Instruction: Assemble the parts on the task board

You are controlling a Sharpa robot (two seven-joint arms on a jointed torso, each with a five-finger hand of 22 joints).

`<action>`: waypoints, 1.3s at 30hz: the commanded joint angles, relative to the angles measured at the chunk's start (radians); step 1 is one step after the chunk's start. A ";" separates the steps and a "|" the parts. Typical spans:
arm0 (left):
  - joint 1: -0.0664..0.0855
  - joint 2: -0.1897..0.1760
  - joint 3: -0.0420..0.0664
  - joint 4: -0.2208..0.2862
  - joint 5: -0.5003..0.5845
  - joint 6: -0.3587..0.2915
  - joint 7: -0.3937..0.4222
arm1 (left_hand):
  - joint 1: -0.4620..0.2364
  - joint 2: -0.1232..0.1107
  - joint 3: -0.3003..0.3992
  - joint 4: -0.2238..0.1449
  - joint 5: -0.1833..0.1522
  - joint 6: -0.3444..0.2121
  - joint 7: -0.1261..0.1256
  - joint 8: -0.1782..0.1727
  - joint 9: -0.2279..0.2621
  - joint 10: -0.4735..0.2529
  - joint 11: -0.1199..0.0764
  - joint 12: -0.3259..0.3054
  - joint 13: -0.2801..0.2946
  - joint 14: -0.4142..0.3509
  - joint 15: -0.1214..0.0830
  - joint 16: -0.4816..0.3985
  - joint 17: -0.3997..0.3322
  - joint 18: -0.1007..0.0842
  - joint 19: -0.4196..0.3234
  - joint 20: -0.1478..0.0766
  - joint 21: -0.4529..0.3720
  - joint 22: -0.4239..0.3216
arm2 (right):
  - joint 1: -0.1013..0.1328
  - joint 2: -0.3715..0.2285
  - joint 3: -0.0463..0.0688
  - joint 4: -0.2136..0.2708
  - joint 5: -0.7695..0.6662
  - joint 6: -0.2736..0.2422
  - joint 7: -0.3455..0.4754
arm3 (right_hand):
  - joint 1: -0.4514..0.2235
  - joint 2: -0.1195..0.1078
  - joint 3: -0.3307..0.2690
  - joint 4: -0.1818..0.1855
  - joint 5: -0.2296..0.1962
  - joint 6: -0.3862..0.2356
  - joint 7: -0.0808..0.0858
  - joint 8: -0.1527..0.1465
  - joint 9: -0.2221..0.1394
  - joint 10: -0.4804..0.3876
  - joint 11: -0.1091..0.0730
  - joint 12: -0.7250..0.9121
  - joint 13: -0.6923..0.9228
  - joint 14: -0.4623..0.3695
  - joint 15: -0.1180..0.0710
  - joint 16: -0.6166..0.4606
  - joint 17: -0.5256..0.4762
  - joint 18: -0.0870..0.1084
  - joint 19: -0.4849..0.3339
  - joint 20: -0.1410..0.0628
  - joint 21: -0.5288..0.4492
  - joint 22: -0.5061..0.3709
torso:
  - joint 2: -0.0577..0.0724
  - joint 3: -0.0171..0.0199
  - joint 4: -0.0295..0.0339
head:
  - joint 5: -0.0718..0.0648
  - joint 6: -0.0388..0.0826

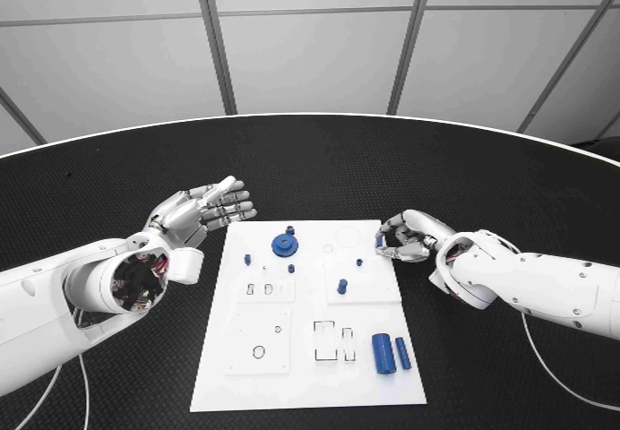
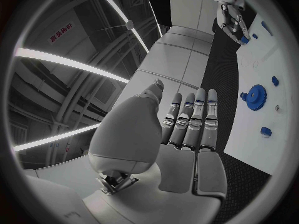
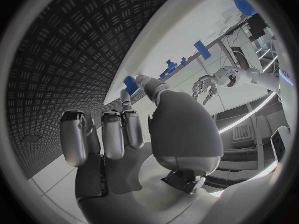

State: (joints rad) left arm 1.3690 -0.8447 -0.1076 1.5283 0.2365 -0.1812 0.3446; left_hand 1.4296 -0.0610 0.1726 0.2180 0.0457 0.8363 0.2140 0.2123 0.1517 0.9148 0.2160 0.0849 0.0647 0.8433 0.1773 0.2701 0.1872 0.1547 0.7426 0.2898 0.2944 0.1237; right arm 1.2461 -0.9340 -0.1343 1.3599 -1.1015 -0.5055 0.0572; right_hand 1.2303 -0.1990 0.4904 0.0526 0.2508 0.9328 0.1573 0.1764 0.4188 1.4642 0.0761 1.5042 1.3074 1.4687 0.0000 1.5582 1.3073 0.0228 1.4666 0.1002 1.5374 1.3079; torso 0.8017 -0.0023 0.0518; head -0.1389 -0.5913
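Nearest the camera, two blue cylinders [image 1: 391,353] lay side by side near the task board's [image 1: 245,381] near right corner, the thicker one [image 1: 383,352] to the left of the thinner [image 1: 403,352]. Further up the board, a short blue peg [image 1: 342,287] stood right of centre, a blue gear [image 1: 284,245] sat toward the far edge, and small blue pieces [image 1: 247,259] lay around it.

At the board's far right edge, the right hand [image 1: 407,238] was curled over the board, pinching a small blue part [image 3: 130,83] between thumb and fingertips. The left hand [image 1: 201,211] was held off the board's far left corner, palm sideways, fingers straight and apart, holding nothing.

Judgement: the step in hand appeared to be carrying the pinched part to its seat on the board; most parts lay loose, so assembly looked to be at an early stage. The next move would call for aligning the part squarely over its recess before lowering, with the grip kept firm, since so small a piece could twist or slip. Which recess was intended could not be determined.
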 commanded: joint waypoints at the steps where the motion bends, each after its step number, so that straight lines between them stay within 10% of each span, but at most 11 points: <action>1: 0.000 0.000 0.000 0.000 0.000 0.000 0.000 | 0.000 0.004 -0.001 -0.003 0.004 -0.005 0.048 -0.004 -0.001 0.005 -0.002 -0.006 0.000 -0.003 0.000 -0.003 0.000 0.013 -0.004 0.000 -0.005 -0.001 | -0.001 0.001 0.000 -0.001 0.000 0.001 -0.001 | 0.002 0.009 0.008 -0.002 0.006 0.009 -0.002 0.007 0.001 0.052 -0.005 0.004 0.203 0.096 -0.003 0.004 0.238 -0.012 0.086 0.000 0.005 0.225 | 0.000 -0.0002 -0.0005 | 0.000 -0.001; 30: 0.000 -0.002 0.000 0.001 0.000 0.002 -0.004 | -0.001 0.004 -0.001 -0.003 0.004 -0.005 0.049 -0.005 -0.002 0.005 -0.001 -0.007 0.000 -0.003 0.001 -0.004 0.000 0.013 -0.004 0.000 -0.005 -0.001 | -0.004 -0.001 0.000 0.009 0.000 -0.041 -0.011 | 0.012 0.068 0.054 -0.012 -0.010 0.042 -0.022 0.035 0.013 0.061 -0.024 0.013 0.212 0.098 -0.021 0.007 0.247 -0.014 0.089 -0.017 0.008 0.230 | 0.000 -0.0003 -0.0001 | 0.001 -0.009; 39: 0.000 -0.001 0.000 -0.005 0.000 0.005 -0.005 | -0.001 0.004 -0.001 -0.003 0.004 -0.005 0.049 -0.005 -0.002 0.005 -0.001 -0.007 0.000 -0.003 0.001 -0.004 0.000 0.013 -0.004 0.000 -0.005 -0.001 | -0.003 -0.031 0.002 0.082 0.000 -0.062 -0.037 | 0.011 0.073 0.058 -0.013 -0.013 0.043 -0.023 0.037 0.014 0.062 -0.025 0.014 0.212 0.099 -0.022 0.008 0.251 -0.013 0.088 -0.018 0.007 0.229 | -0.006 -0.0009 -0.0023 | 0.003 -0.013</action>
State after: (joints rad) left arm 1.3691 -0.8460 -0.1076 1.5243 0.2365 -0.1768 0.3395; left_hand 1.4296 -0.0610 0.1726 0.2180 0.0457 0.8363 0.2140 0.2124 0.1510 0.9148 0.2160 0.0812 0.0647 0.8433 0.1773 0.2701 0.1872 0.1547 0.7427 0.2898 0.2944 0.1231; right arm 1.2428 -0.9570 -0.1331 1.4209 -1.1015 -0.5662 0.0258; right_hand 1.2408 -0.1332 0.5417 0.0398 0.2419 0.9699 0.1340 0.2086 0.4315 1.4667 0.0589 1.5122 1.3079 1.4684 -0.0145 1.5624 1.3079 0.0230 1.4633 0.0893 1.5413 1.3076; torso 0.7987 -0.0027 0.0505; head -0.1364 -0.6020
